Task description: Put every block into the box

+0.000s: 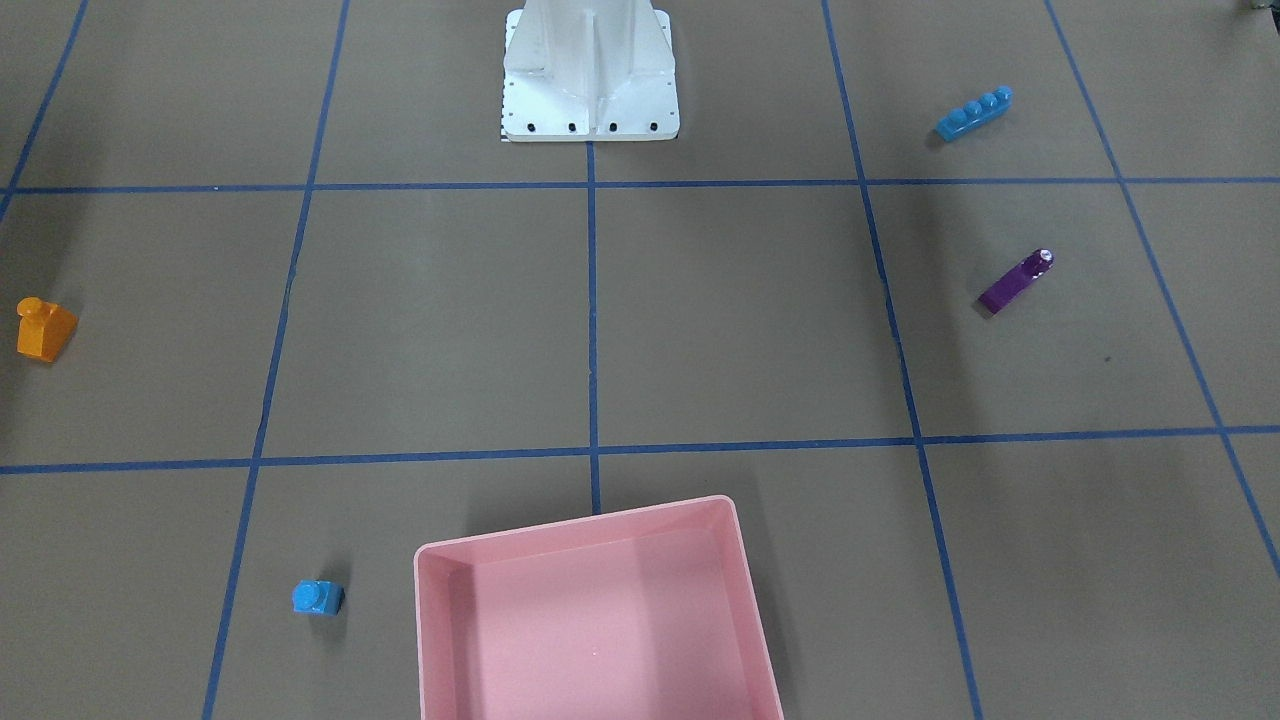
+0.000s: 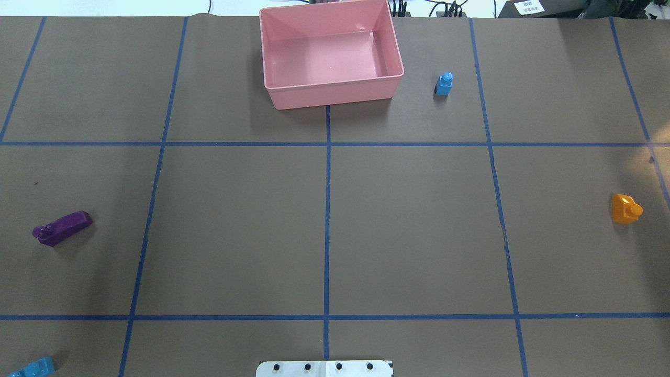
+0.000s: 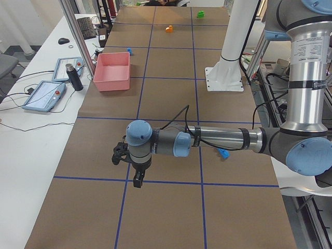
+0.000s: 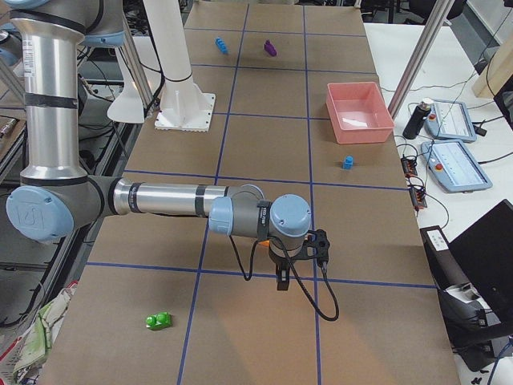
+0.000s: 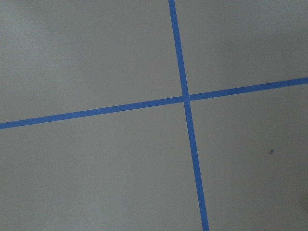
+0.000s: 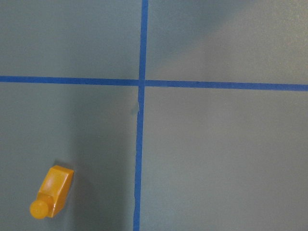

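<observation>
Front-facing view. Neither arm in frame, only the white robot base (image 1: 590, 75) at top. Box (image 1: 575, 527) at the near edge, nothing in it. Small blue block (image 1: 318, 597) just beside the box. Orange block (image 1: 45, 330) far out on the robot's right. Long blue block (image 1: 973, 114) and purple block (image 1: 1015, 283) well apart on its left.

Overhead view. Same layout, seen from behind the robot. No gripper shows. Task not yet begun, by my reading.

Exterior left. Left gripper (image 3: 137, 181) hangs over bare table near a blue tape crossing, nothing under it. Whether its fingers are parted or closed: cannot tell from here. Green block (image 3: 200, 14) sits at the far end.

Exterior right. Right gripper (image 4: 282, 282) points down above the tape grid. Finger state: open. The green block lies apart from it, towards the table's near end.

Left wrist. Tape cross only, no block.

Right wrist. Orange block low and left in frame, lying at a slant, stud towards the bottom edge.

Judgement: the orange block looks the likely first pick, for the right arm.
- Shift until the block is centred under the wrist.
- Turn the wrist to match its slant.
- Close across the flat sides, not over the stud or sloped face, since glossy plastic may squirt out.
- Lift clear of the box wall before crossing, and release low inside.
</observation>
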Robot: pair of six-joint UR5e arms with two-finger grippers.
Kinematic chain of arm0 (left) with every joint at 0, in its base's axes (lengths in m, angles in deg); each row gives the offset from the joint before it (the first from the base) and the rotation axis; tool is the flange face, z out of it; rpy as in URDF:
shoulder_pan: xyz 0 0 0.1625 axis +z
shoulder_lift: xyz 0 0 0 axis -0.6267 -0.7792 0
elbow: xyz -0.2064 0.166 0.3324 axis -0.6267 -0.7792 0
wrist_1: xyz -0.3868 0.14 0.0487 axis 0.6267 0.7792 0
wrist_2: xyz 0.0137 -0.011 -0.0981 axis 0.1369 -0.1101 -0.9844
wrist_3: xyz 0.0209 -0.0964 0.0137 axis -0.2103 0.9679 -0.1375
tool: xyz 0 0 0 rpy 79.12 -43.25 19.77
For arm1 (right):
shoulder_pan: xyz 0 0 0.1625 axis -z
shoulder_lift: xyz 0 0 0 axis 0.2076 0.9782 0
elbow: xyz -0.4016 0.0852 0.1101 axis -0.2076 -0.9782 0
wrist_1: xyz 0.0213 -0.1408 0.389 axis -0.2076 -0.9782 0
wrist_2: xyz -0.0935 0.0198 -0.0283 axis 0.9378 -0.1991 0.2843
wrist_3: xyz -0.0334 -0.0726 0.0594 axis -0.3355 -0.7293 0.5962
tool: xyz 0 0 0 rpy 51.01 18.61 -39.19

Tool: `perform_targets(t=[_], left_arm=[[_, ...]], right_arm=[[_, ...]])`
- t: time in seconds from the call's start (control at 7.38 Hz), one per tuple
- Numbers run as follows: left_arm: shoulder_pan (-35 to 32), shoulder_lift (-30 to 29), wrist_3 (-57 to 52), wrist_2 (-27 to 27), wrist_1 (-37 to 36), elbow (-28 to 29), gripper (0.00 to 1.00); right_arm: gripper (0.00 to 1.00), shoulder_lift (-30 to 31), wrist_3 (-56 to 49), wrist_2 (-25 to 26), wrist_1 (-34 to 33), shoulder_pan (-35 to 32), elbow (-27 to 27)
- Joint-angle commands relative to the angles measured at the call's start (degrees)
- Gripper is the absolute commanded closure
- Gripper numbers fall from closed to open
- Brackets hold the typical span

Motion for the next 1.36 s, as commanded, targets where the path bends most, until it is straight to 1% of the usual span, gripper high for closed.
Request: perform_targets(t=[0.0, 0.14, 0.27, 0.41, 0.54, 0.68, 0.81, 0.95, 1.08, 1.22], left_arm=[[0.0, -0.1, 0.0, -0.1, 0.1, -0.1, 0.0], [0.0, -0.1, 0.0, 0.1, 0.0, -1.1, 0.0], [0.0, 0.0, 0.0, -0.2, 0.1, -3.2, 0.0], [1.6, -0.7, 0.0, -0.2, 1.2, -4.1, 0.0], [3.3, -0.3, 0.2, -0.3, 3.0, -4.7, 0.0], [3.3, -0.1, 0.1, -0.4, 3.2, -4.8, 0.0], [3.3, -0.1, 0.1, -0.4, 3.3, -5.1, 0.0], [3.5, -0.7, 0.1, -0.4, 3.3, -4.6, 0.0], [3.7, -0.7, 0.1, -0.4, 3.2, -4.6, 0.0], [3.8, -0.6, 0.1, -0.4, 3.2, -4.5, 0.0]], right_arm=[[0.0, -0.1, 0.1, -0.1, 0.1, 0.0, 0.6], [0.0, -0.2, 0.1, -0.3, 0.1, 0.0, 0.8], [0.0, -0.5, 0.0, -0.4, 0.1, 0.1, 0.8], [0.0, -0.6, 0.1, -0.5, 0.2, 1.2, 0.8], [0.0, -1.3, 0.8, -0.5, 0.2, 4.8, 1.6], [0.0, -1.5, 5.3, -0.5, 0.2, 7.9, 1.6], [0.0, -1.2, 9.3, -0.5, 3.7, 10.7, 1.9], [0.0, 0.1, 14.4, -0.2, 10.2, 13.4, 1.5], [0.0, 0.5, 24.2, -0.1, 14.5, 17.8, 1.5], [0.0, 0.5, 32.2, 1.1, 18.7, 21.7, 1.3]])
